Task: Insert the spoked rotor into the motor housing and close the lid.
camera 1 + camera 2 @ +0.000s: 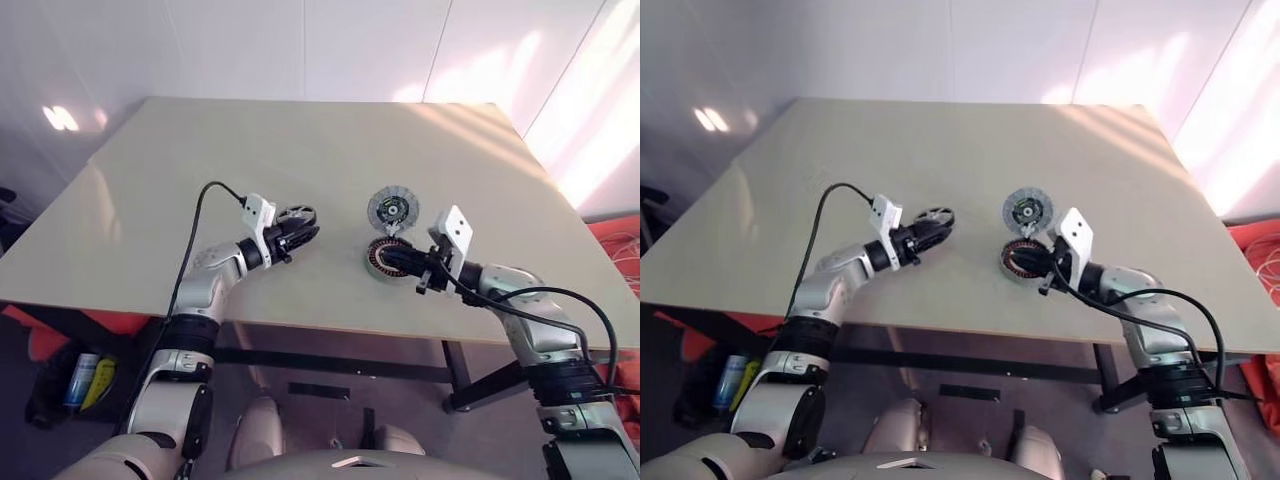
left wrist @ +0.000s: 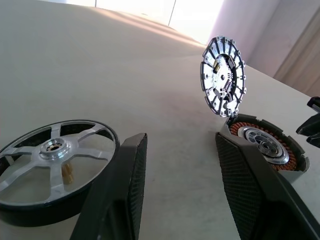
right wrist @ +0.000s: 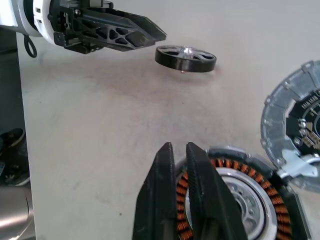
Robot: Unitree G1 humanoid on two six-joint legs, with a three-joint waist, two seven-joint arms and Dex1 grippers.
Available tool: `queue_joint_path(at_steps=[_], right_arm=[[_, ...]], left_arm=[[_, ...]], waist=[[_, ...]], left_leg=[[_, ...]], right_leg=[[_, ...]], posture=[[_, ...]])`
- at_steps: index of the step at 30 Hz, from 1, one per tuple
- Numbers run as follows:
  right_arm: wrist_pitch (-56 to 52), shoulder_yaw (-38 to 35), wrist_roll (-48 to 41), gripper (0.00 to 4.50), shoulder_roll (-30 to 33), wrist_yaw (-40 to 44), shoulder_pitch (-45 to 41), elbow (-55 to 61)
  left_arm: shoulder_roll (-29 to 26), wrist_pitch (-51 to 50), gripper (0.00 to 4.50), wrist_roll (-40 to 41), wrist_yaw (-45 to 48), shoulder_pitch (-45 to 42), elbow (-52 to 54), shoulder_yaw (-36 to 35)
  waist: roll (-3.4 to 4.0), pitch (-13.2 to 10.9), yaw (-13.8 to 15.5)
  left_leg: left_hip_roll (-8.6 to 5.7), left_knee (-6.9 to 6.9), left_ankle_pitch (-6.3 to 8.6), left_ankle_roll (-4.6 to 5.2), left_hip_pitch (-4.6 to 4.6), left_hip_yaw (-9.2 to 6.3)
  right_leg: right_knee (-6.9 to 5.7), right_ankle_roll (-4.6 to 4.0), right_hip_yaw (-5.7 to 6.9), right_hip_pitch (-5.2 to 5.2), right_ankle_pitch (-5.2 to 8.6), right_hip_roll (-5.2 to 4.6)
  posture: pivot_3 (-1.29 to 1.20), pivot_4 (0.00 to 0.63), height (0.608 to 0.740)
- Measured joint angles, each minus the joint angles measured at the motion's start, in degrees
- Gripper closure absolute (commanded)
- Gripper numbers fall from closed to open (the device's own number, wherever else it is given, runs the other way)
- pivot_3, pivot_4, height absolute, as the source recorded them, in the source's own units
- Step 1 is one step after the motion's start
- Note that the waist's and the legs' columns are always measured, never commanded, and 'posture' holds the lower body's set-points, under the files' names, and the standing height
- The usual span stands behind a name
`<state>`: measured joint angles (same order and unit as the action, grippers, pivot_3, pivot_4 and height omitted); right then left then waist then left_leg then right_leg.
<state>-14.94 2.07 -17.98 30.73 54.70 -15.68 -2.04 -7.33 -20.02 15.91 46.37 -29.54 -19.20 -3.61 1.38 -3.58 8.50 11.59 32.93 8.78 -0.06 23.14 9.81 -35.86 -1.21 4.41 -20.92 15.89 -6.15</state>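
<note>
A: Where was the spoked rotor (image 3: 185, 58)?

B: On the table (image 1: 300, 150), just beside the left gripper (image 1: 300, 232), fingers parted, ungripped. The right gripper (image 3: 176, 160), clenched empty, sat at the motor housing (image 3: 240, 195); grip the rim squarely

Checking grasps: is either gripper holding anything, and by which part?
Nothing. The spoked rotor lies outside the open left gripper; the right gripper is shut, empty, over the motor housing.
</note>
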Motion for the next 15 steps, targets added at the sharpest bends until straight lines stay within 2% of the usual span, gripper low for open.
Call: queue_joint_path(at_steps=[15], right_arm=[[0.61, 2.09, 4.28, 4.48, -0.57, 0.25, -1.74, -4.26]], left_arm=[[-0.98, -0.7, 2.2, 1.76, -4.0, 1.62, 1.8, 0.68]], waist=[[0.0, 0.0, 0.03]], left_leg=[[-0.02, -0.06, 0.0, 0.01, 0.02, 0.03]], right_leg=[[0.11, 0.12, -0.05, -0.02, -0.08, 0.02]], posture=[[0.0, 0.0, 0.74]])
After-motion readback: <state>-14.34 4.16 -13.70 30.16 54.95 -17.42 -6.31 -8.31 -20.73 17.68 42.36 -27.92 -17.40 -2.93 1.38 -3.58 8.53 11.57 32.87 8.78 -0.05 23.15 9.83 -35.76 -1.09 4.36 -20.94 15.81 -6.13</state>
